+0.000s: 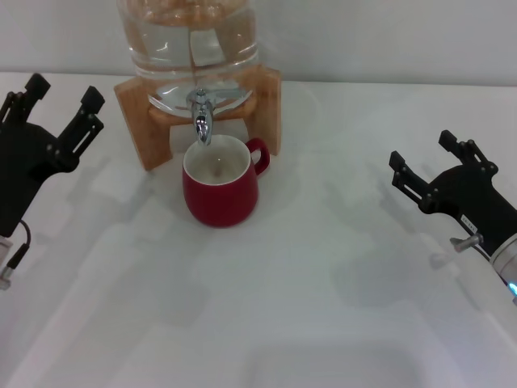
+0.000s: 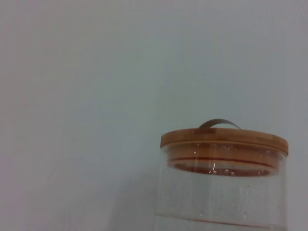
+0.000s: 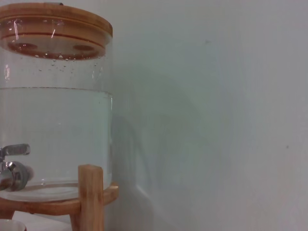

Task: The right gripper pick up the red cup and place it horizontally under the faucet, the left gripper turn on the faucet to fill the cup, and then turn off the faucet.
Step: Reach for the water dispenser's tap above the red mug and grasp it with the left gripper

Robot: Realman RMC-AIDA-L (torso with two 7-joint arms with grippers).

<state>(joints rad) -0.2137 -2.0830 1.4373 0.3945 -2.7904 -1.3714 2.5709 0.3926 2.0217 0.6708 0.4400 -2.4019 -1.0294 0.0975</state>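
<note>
Nearest the head camera lay bare white table (image 1: 266,323), and over it at either edge hung the two claws. On the left side the left gripper (image 1: 63,97) was held up with its black fingers spread wide, gripping nothing, well apart from the stand. On the right side the right gripper (image 1: 432,162) likewise had its fingers parted and empty, well away from the cup. Between them, farther back, the red cup (image 1: 220,190) stood upright on the table, its white inside showing and its handle turned to the right, directly under the spout of the faucet (image 1: 200,117). That tap stuck out from a clear jug (image 1: 187,40) resting in a wooden stand (image 1: 141,113). From the left wrist, only the jug's top showed: a wooden lid (image 2: 224,138) with a metal handle, against a plain wall. From the right wrist, the jug (image 3: 55,134) held water, the faucet (image 3: 13,166) sat at its base, and a stand post (image 3: 90,197) rose beside it.
</note>
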